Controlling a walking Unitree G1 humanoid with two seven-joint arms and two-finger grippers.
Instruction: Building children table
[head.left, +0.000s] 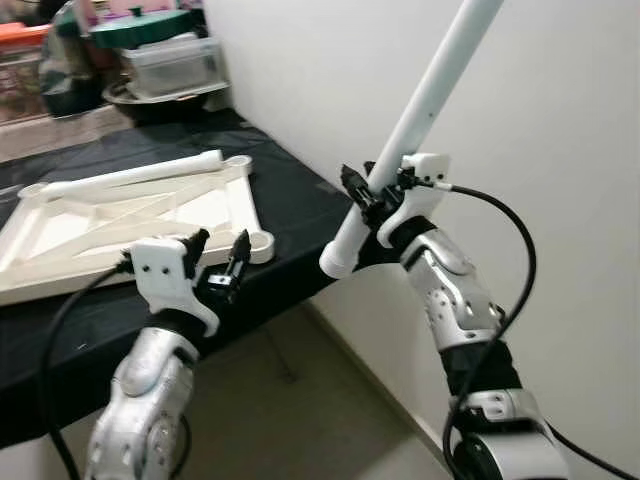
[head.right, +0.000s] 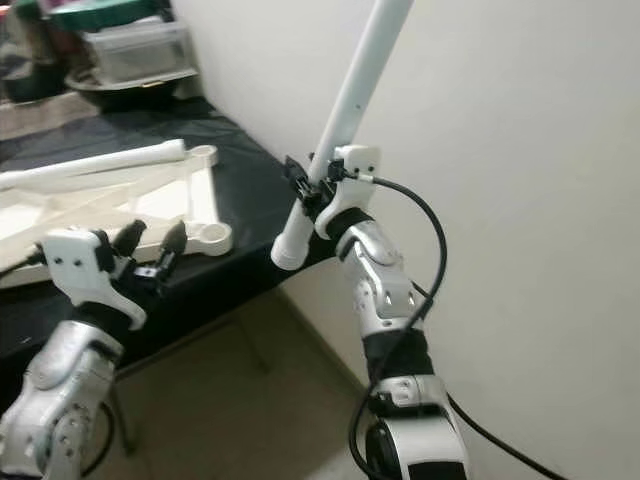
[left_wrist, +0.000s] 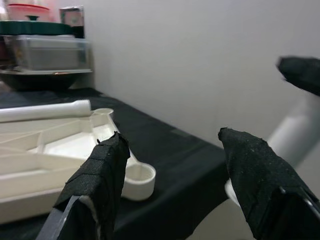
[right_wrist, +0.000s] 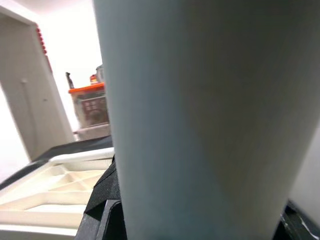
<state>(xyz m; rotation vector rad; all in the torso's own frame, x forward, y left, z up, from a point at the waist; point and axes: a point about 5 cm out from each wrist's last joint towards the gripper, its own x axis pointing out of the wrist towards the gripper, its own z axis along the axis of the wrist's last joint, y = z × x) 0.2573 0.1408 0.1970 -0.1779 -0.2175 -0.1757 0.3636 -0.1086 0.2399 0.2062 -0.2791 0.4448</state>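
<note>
Now right hand (head.left: 372, 190) grips tilted leg (head.left: 420, 115) near base

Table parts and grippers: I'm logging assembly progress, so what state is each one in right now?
Right gripper: shut on the white table leg, held tilted in the air beside the black table.
Left gripper: open, holding nothing, at the black table's edge.
White tabletop frame: lying underside up on the black table, near corner socket unfilled.
Second leg: lying flat along the frame's far edge.
Plastic container: lid on.
</note>
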